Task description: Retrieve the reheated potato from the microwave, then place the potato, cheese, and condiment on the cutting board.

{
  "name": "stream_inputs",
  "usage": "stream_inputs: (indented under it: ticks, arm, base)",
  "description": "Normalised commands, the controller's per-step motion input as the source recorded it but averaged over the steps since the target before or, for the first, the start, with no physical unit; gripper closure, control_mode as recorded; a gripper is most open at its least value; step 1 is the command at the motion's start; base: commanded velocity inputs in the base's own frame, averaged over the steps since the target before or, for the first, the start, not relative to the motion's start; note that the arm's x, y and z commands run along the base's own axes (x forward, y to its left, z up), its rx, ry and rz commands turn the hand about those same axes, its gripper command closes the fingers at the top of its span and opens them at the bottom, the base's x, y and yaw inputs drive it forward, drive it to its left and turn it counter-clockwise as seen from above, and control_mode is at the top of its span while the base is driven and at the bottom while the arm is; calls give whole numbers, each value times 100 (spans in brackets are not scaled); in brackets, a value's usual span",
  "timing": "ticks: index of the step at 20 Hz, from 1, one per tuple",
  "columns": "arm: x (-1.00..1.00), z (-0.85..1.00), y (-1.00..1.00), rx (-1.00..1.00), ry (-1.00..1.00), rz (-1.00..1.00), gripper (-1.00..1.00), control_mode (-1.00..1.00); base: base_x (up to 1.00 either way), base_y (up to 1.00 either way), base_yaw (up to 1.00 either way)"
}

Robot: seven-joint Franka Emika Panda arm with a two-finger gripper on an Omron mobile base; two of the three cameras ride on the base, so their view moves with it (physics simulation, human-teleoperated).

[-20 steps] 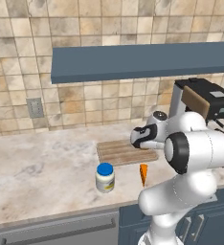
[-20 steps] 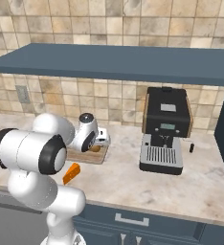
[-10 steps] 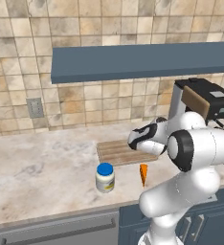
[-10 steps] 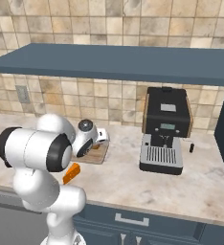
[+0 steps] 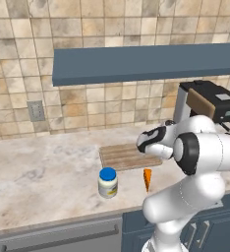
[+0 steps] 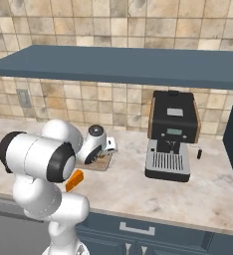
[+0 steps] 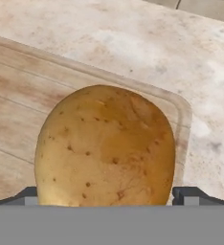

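**Potato sits between a wide-spread claw over the board**

The claw (image 7: 106, 196) is spread as wide as it goes, its two dark fingertips (image 7: 188, 195) standing either side of the potato (image 7: 106, 146). Whether they actually touch the skin I cannot tell. The potato is over the cutting board (image 7: 18, 91), near its rounded corner. On the marble tabletop (image 5: 43, 172) in front of the board stand the condiment (image 5: 107, 182) and, just to its right, the cheese (image 5: 147, 178).
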Motion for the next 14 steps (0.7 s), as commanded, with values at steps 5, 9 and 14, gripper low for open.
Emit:
stream_inputs:
  ticks: [5,9,14]
  arm:
    - [-26,-9,-10,0,34,0,-100,-100]
    - [-31,-4,-9,0,36,0,-100,-100]
    - [-25,10,0,0,19,0,-100,-100]
  base:
    - [0,0,0]
    - [0,0,0]
    - [0,0,0]
